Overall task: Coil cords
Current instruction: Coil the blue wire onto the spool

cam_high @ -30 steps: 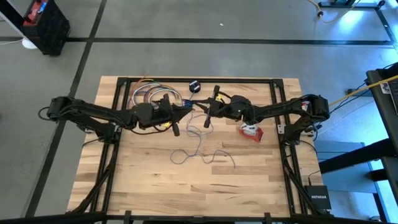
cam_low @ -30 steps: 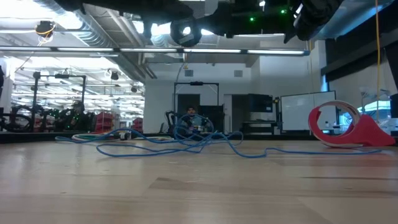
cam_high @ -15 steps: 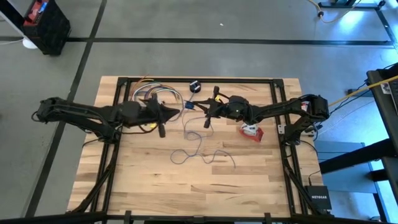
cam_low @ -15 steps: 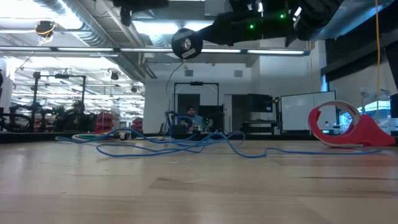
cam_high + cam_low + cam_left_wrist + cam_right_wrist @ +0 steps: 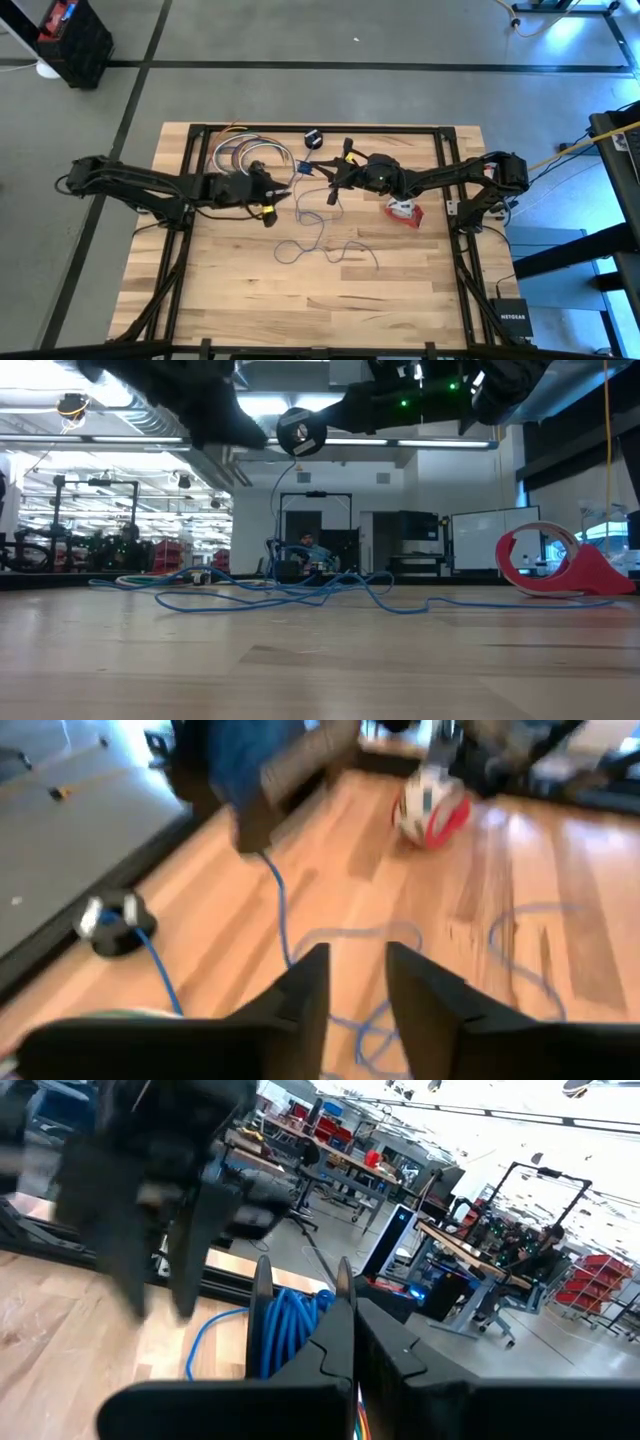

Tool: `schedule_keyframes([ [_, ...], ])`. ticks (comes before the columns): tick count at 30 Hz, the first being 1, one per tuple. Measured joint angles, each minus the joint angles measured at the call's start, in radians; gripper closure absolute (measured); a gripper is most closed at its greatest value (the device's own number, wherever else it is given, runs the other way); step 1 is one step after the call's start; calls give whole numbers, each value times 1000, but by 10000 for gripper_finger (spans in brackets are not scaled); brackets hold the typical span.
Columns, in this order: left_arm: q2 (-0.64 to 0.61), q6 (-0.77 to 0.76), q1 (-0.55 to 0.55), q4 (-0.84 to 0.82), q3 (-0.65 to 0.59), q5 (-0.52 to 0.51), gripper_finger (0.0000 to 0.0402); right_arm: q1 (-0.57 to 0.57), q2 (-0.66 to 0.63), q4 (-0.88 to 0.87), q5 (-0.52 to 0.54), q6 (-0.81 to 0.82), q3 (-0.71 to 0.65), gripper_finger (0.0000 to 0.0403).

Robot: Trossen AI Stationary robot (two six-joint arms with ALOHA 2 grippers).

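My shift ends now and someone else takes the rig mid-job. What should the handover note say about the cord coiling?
Left gripper: open, empty, above the wooden table, left of centre.
Right gripper: shut on a few wound turns of the thin bluish cord, held above the table's far middle.
Small black round puck: on the table near its far edge, joined to the cord.
Done: a small coil started.
Left: most of the cord lies loose mid-table; wind it in.
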Motion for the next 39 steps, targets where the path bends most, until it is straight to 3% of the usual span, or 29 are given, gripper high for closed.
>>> schedule_keyframes([
  [4, 97, -2, 11, 49, 0, -14, 259, 0, 0, -6, 0, 0, 0, 398],
  [7, 171, -21, 39, 90, 0, -26, 247, 0, 0, -6, 0, 0, 0, 398],
  [26, 238, 2, 99, 111, 0, -11, 270, 0, -1, -18, -1, 0, 1, 398],
  [30, 267, 13, 109, 129, 0, 22, 304, 0, -1, -15, -1, 0, 1, 398],
  [34, 272, 25, 112, 119, 0, 22, 382, 0, -1, -15, -1, 0, 1, 398],
  [39, 269, 23, 86, 115, 0, 23, 397, 0, -1, -15, -2, -1, 1, 398],
])
